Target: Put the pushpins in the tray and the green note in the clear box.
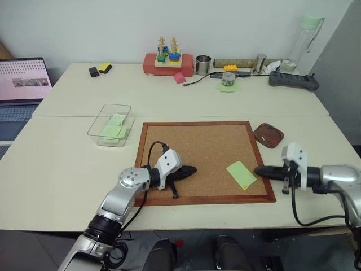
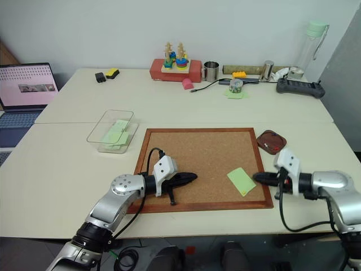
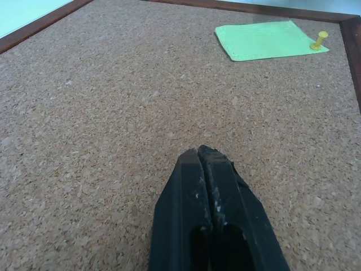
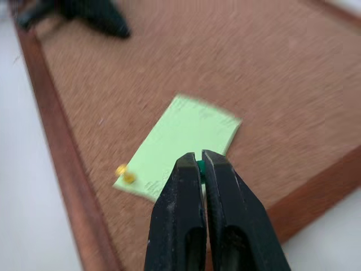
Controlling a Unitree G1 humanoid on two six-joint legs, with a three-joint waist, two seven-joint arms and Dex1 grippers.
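I have the cork board point(image 1: 197, 158) framed in wood in the middle of the table point(image 1: 62, 164), both my arms reaching in from the near edge. My left arm is bent across toward the centre, and the left gripper point(image 1: 192, 170) lies low over the cork near the board's front rail, its fingers pressed together on nothing. My right arm comes in from the right side, with the right gripper point(image 1: 258, 170) pointing left, slightly downward, at the board's right rail; its fingers are pinched on a green pushpin point(image 4: 200, 165), just above the near corner of the green note point(image 1: 241, 174). That note lies flat on the cork with a yellow pushpin point(image 3: 318, 40) at its other corner. The clear box point(image 1: 110, 125) sits left of the board holding green slips. The tray point(image 1: 268, 135) sits off the board's far right corner.
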